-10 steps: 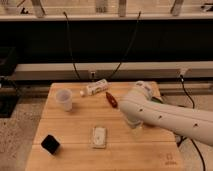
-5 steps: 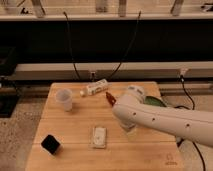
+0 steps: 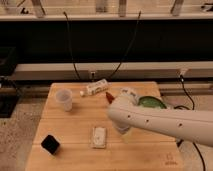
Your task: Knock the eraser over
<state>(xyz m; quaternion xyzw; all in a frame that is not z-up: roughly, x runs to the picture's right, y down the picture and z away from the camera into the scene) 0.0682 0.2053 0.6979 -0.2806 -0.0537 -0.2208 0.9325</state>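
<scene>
Approach is judged in hand: the end effector (image 3: 123,131), jaws apart, is held beside the white pad (image 3: 99,137), well apart from the eraser (image 3: 50,144); a sweep across to it is needed

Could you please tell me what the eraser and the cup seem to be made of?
The eraser looks matte black, likely rubber or foam: no shine. The cup is translucent, probably plastic. The pincer hangs open beside the white pad.

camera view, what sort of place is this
Likely a robotics lab: a wooden table below hanging cables, a white robot arm over it, its gripper hidden behind the wrist, mid-table.
</scene>
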